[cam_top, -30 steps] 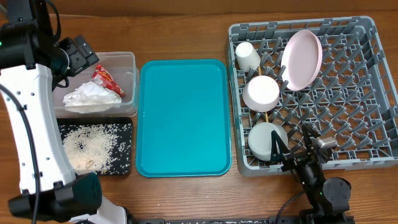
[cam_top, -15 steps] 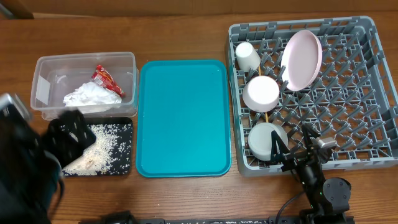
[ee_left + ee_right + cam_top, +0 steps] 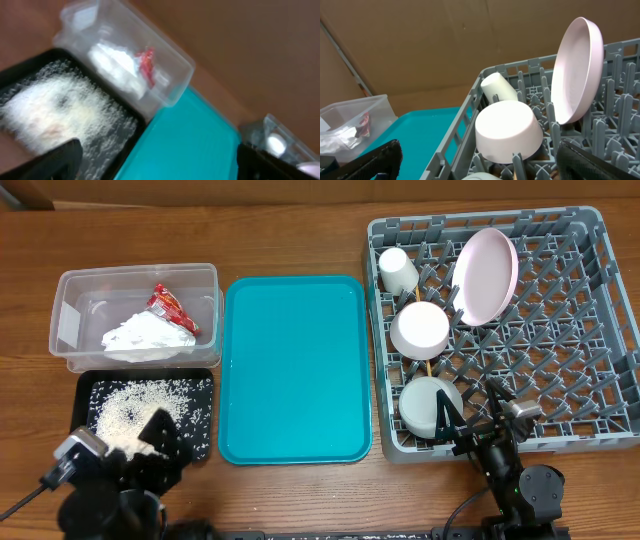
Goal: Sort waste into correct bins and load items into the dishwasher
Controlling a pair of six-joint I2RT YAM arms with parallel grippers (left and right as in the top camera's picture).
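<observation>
Two grippers sit at the near edge of the bench [image 3: 300,240], both empty. On the left, the left gripper [image 3: 157,147] has its jaws spread wide over the near end of the black tray [image 3: 205,442], where the rice [image 3: 135,405] lies scattered. Behind it, the clear tub [image 3: 135,275] holds the napkin [image 3: 145,337] and the red wrapper [image 3: 170,310]. The teal tray [image 3: 295,370] is in the middle. On the right, the dish rack [image 3: 560,330] carries the cup [image 3: 397,270], two bowls [image 3: 420,330] upside down and the pink plate [image 3: 486,275] on edge. The right gripper [image 3: 470,415] is at the rack's near wall, jaws wide apart.
</observation>
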